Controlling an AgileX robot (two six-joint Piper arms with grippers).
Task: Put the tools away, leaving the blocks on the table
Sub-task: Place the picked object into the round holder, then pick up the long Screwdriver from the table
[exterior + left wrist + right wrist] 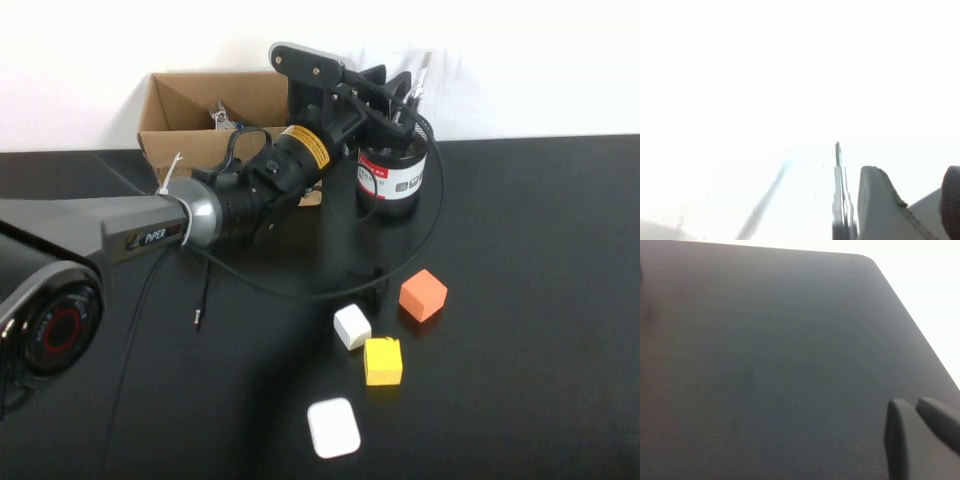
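Observation:
My left gripper (395, 95) hovers over a black mesh cup (395, 185) at the back of the table (540, 300). Its fingers (880, 205) stand apart with nothing between them, so it is open. A tool's metal tips (424, 68) stick up out of the cup, and in the left wrist view those metal tips (838, 190) rise just beside one finger. A thin black rod-like driver (203, 296) lies on the table under the left arm. The orange block (423, 295), the small white block (352, 326) and the yellow block (383, 361) sit together at mid-table. My right gripper (920, 412) is shut over bare table.
An open cardboard box (200, 115) stands at the back left, with a bit of metal (220, 115) showing inside. A small black clip-shaped piece (372, 285) stands next to the blocks. A white rounded case (333, 427) lies near the front. The arm's cable (430, 235) loops around the cup.

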